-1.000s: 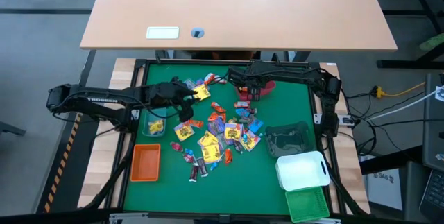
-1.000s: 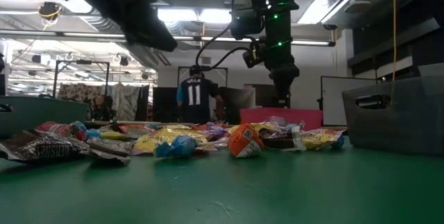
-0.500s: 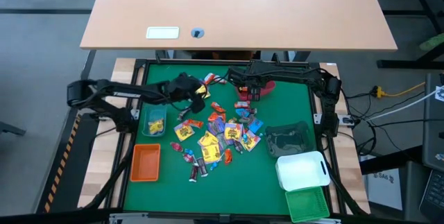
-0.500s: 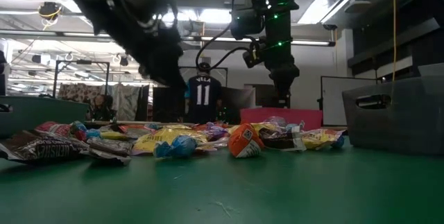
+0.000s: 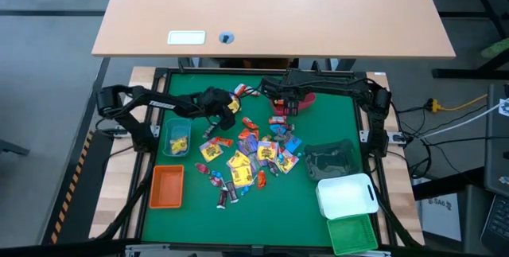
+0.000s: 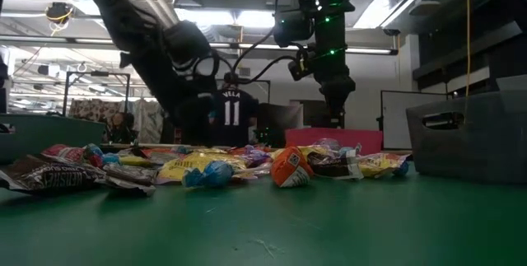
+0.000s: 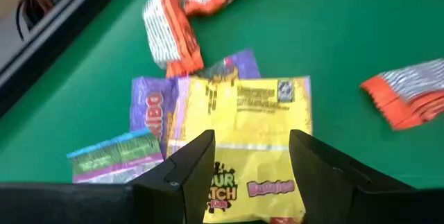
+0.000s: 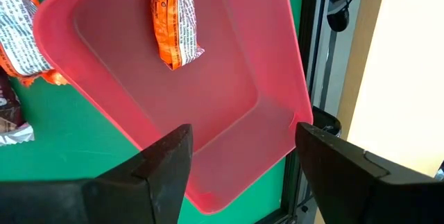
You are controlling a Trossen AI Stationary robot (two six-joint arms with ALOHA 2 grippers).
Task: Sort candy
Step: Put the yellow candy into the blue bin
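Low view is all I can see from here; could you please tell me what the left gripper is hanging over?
Observer: The left gripper is open over a yellow packet, which lies flat on top of a purple packet.
Operator: Thank you. Does the red bin behind the pile hold anything?
Observer: Yes. The red bin, under the open right gripper, holds one orange-wrapped candy.
Operator: And is there anything in the clear bin on the left side?
Observer: The clear bin holds yellow-wrapped candy.
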